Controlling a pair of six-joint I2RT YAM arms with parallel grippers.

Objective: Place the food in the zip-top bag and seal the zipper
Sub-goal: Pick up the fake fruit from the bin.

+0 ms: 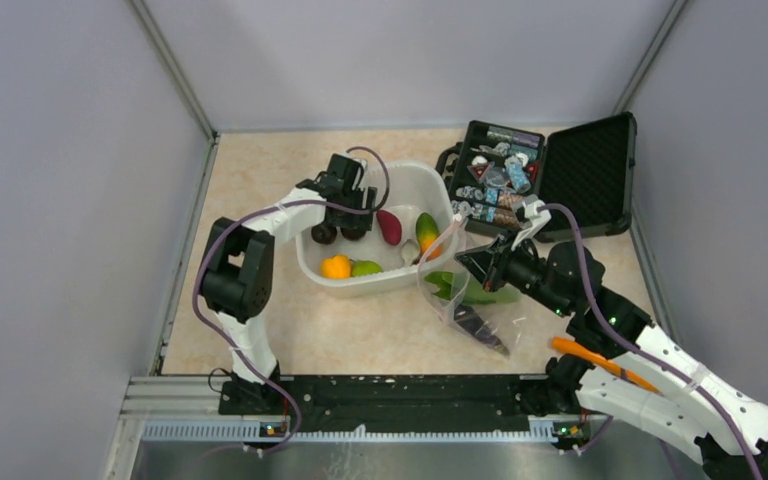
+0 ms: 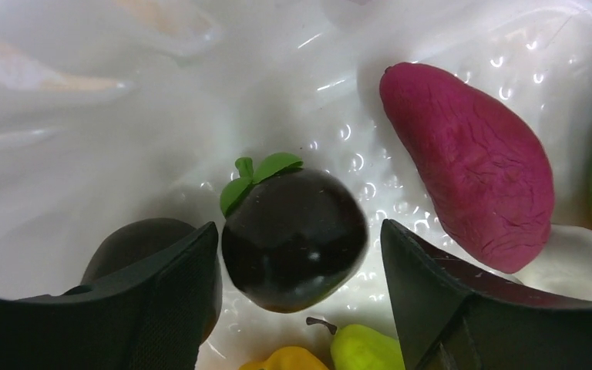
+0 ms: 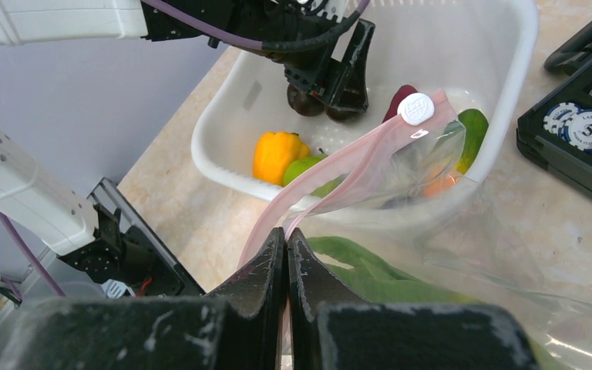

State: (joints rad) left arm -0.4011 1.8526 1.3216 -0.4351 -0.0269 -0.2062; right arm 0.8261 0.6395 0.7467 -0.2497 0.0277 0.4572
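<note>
My left gripper (image 1: 339, 230) reaches down into the white tub (image 1: 401, 281). It stands open (image 2: 299, 228) around a dark round fruit with green leaves (image 2: 293, 239); the right finger is clear of the fruit. A second dark fruit (image 2: 135, 243) sits behind the left finger. A magenta piece (image 2: 470, 162), yellow pepper (image 3: 276, 154), green pear (image 2: 366, 351) and whitish piece (image 2: 578, 258) also lie in the tub. My right gripper (image 3: 286, 233) is shut on the pink zipper (image 3: 339, 166), holding up the zip-top bag (image 1: 460, 300). Inside the bag are the green leafy piece (image 3: 370, 274) and the eggplant (image 1: 480, 328).
An open black case (image 1: 560, 175) of poker chips stands at the back right, close behind the bag and my right wrist. The bag's mouth is held up over the tub's right rim, its white slider (image 3: 415, 108) at the far end. Grey walls enclose the table.
</note>
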